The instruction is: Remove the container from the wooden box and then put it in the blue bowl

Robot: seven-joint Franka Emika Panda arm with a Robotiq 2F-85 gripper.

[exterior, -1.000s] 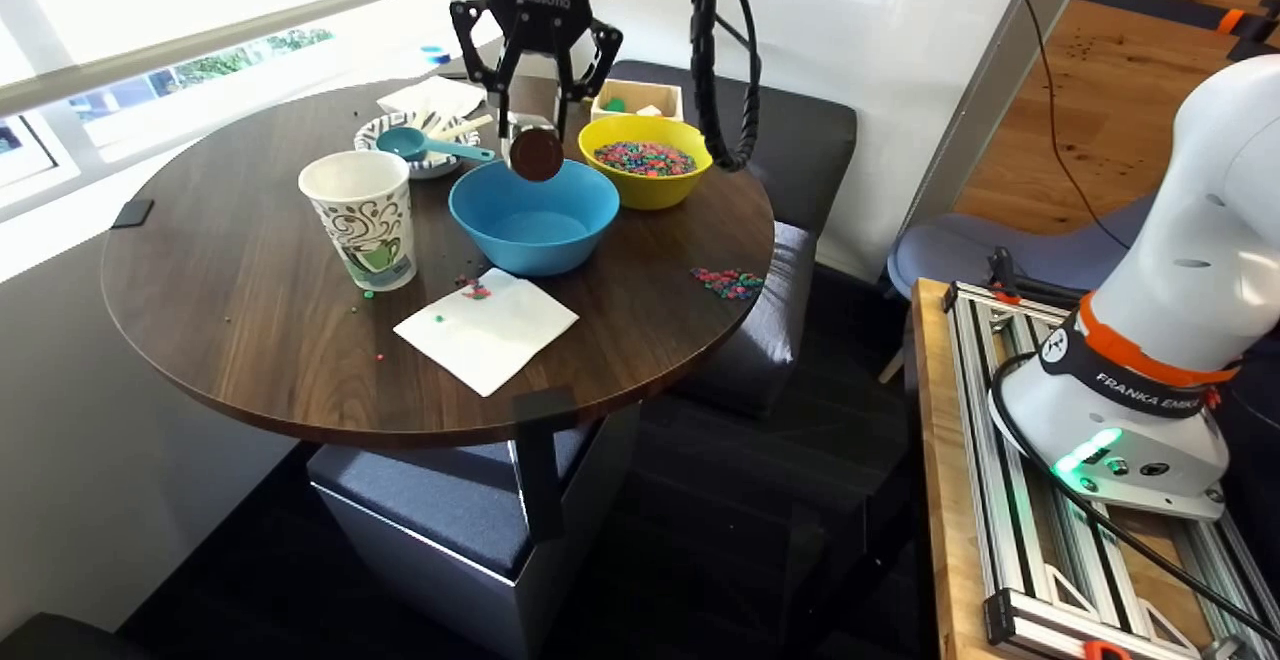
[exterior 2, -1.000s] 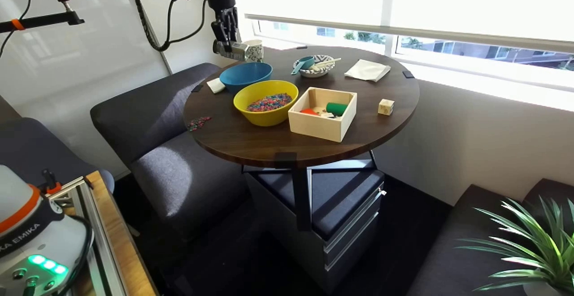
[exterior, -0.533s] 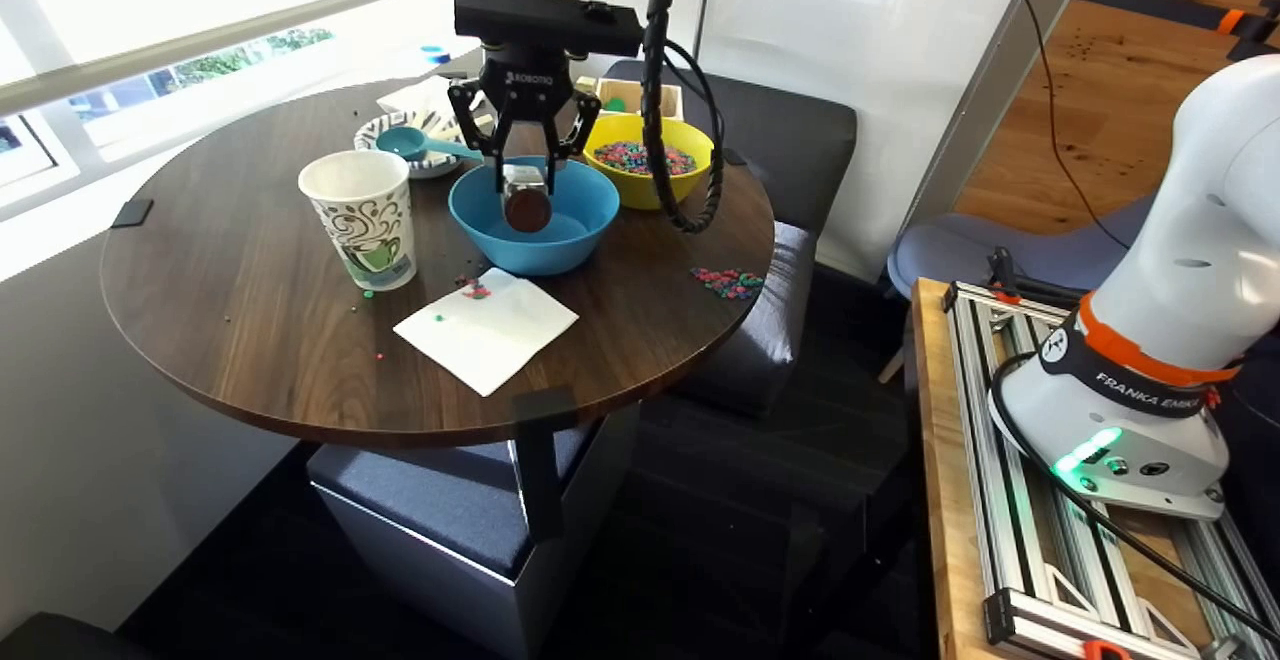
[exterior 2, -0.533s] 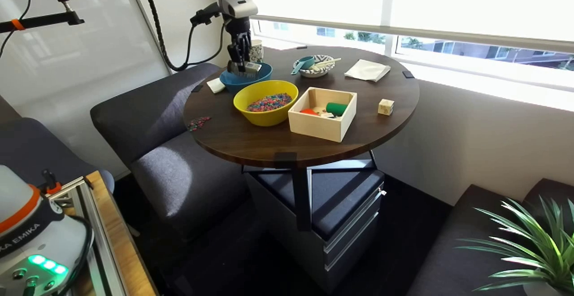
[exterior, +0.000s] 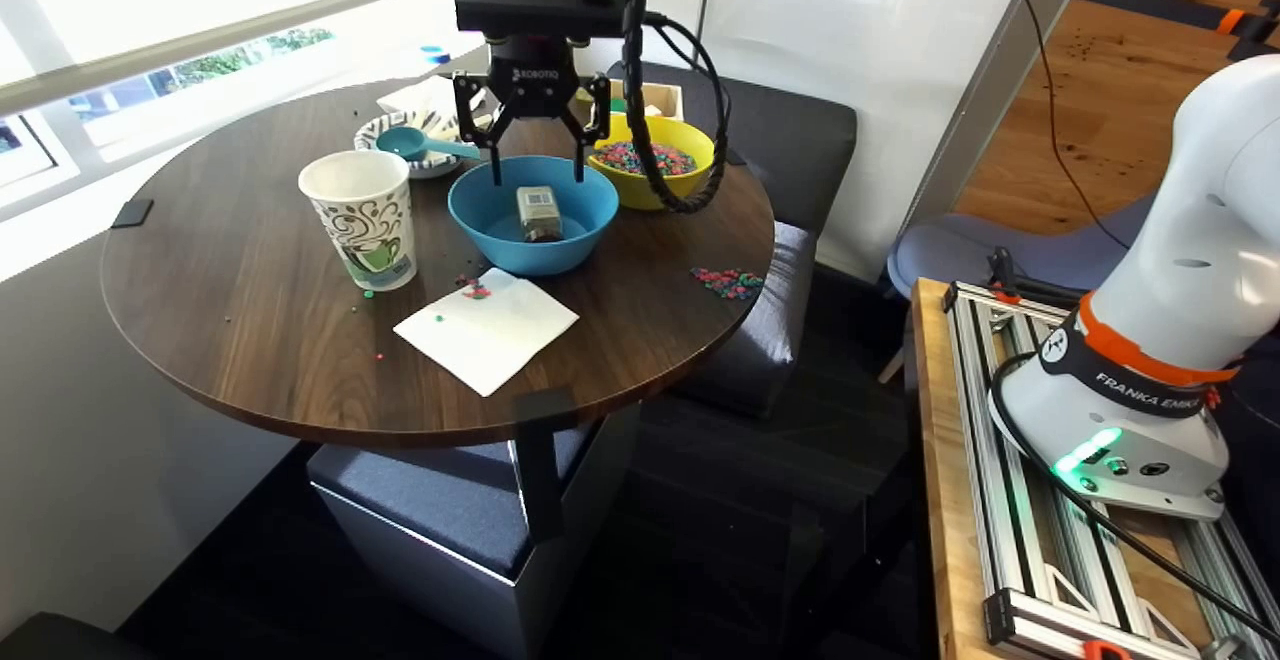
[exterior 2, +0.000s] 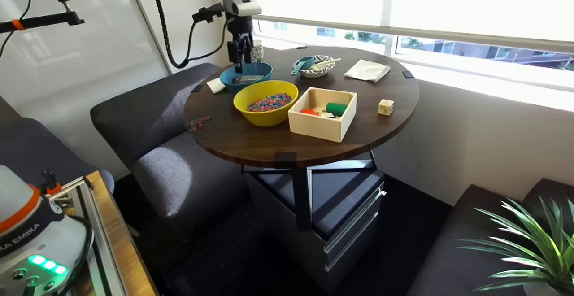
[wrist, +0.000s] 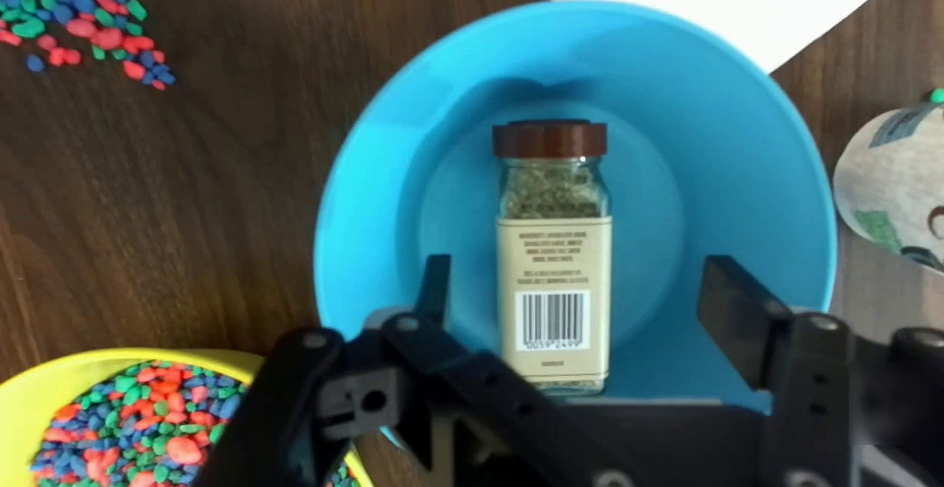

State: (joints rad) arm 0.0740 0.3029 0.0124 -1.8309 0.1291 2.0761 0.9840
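Jar (exterior: pixel 540 210) in blue bowl (exterior: pixel 533 258), gripper (exterior: pixel 538 179) spread wide.
In an exterior view: jar on its side in the bowl, gripper above. In an exterior view: wooden box (exterior 2: pixel 316 128) just beside yellow bowl (exterior 2: pixel 264 119), orange piece (exterior 2: pixel 309 111) and green piece (exterior 2: pixel 336 108) inside. Wrist view: jar between the fingers (wrist: pixel 436 288), gap both sides, brown lid (wrist: pixel 550 140) toward top of view.
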